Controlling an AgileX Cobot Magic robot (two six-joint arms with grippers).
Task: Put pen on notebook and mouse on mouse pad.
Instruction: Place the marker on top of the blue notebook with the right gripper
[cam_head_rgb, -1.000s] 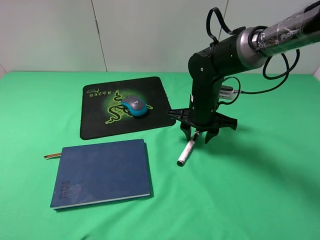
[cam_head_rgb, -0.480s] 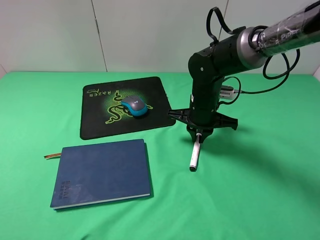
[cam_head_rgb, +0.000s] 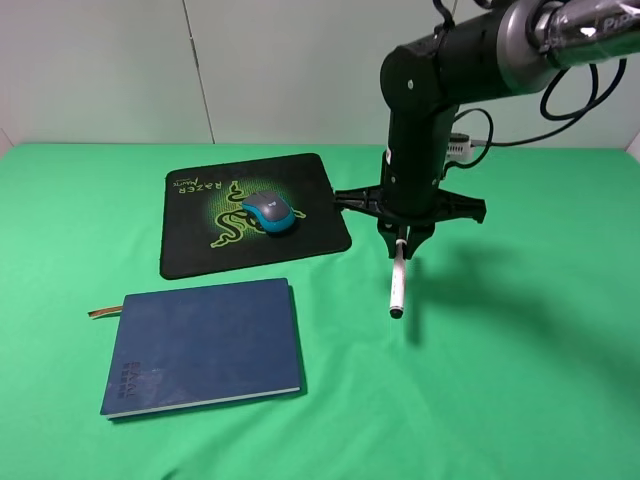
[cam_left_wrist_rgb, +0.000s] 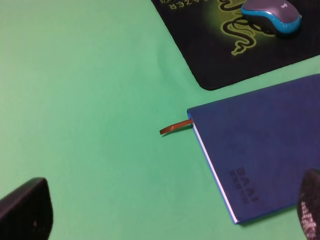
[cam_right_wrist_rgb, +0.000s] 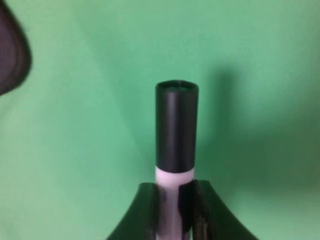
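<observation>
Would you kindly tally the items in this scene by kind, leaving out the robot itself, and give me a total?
pen: 1
notebook: 1
mouse: 1
mouse pad: 1
Total: 4

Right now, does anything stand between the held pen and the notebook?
Nothing visible does. The pen hangs from the right pincer over bare green cloth, and only cloth lies between it and the notebook. The mouse pad sits farther back, off that path.
</observation>
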